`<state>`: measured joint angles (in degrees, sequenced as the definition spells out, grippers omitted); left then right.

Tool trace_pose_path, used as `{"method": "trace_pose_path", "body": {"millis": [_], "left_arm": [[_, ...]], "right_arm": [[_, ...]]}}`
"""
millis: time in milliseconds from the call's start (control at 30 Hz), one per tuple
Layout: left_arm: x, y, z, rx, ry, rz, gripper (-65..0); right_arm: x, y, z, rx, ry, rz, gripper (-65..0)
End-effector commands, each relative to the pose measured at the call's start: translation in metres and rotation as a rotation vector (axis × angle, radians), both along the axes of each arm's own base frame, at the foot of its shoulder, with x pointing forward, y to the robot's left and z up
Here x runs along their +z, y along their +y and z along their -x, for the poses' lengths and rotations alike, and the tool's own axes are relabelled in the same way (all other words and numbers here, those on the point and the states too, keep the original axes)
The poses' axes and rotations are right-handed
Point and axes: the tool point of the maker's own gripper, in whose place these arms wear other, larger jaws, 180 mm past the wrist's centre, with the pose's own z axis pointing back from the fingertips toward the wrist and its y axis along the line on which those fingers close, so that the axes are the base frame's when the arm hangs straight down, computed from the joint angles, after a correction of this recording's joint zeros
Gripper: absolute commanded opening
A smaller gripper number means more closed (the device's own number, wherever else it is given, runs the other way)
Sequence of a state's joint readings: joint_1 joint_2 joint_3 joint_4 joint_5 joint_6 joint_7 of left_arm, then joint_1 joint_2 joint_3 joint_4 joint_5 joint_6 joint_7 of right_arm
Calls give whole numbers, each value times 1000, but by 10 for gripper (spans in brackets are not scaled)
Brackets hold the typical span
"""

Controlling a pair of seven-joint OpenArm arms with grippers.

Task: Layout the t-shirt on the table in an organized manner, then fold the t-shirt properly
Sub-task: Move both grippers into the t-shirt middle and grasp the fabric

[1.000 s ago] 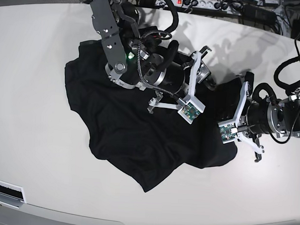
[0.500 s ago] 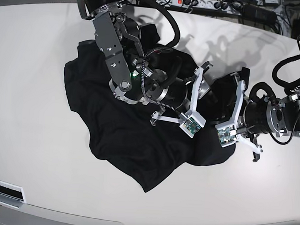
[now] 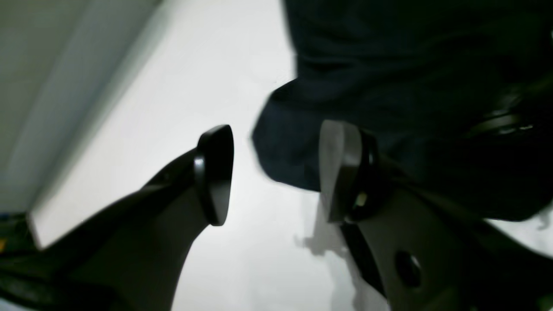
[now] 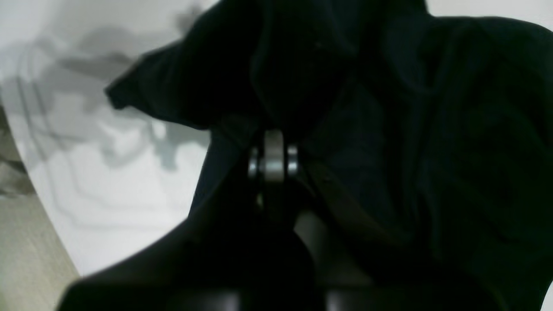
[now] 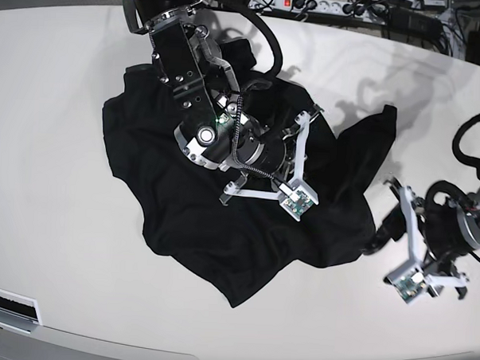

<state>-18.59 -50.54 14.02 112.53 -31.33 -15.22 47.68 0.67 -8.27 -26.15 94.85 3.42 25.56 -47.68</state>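
The black t-shirt [image 5: 183, 201] lies crumpled on the white table [image 5: 58, 140], with one flap reaching out to the right. My right gripper [image 5: 296, 139] sits over the shirt's upper middle. In the right wrist view this right gripper [image 4: 274, 155] is shut, with a fold of the t-shirt [image 4: 432, 129] pinched at its tips. My left gripper [image 5: 381, 234] hovers just off the shirt's right edge. Seen from its wrist, the left gripper [image 3: 276, 172] is open and holds nothing, and the t-shirt's edge [image 3: 389, 86] lies just beyond its fingertips on the bare table [image 3: 194, 86].
A power strip and cables [image 5: 335, 5] run along the table's far edge. A white label strip [image 5: 7, 305] sits at the front left edge. The table's curved front edge [image 5: 240, 359] is close to the shirt's lowest corner.
The left gripper opened, let go of the shirt's right edge and drew back toward the front right. The right gripper closed on the fabric. The shirt's right flap is still bunched up.
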Motion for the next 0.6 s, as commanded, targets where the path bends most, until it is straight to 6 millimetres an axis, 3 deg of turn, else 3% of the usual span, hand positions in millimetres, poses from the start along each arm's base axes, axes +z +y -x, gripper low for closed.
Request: {"method": "trace_pose_path", "body": {"millis": [0,100,167,300,400,567], "left_arm": [[19,8,-8,22,-52,-2,-322],[19,27,-11,84,-38,-19,-322],[8,37,-8,116,-7,-16,-322],[-32,53,8,183,106,-22,-322],[-58,63,20,252,150,-42,-322],[-98,60,51,281,243,-49,-322]], "right_arm": [[18,6,-9,-10,-41,-45,-650],[32,2,-19,-56,-72,-63,-650],[44,-4,-29,-104,-97,-63,-650],[57,-23,-48,-178,-172,18,-650],[58,-26,-52,-184,-189,44,-650],[54,-33,-53,-184,-193,62,-650]]}}
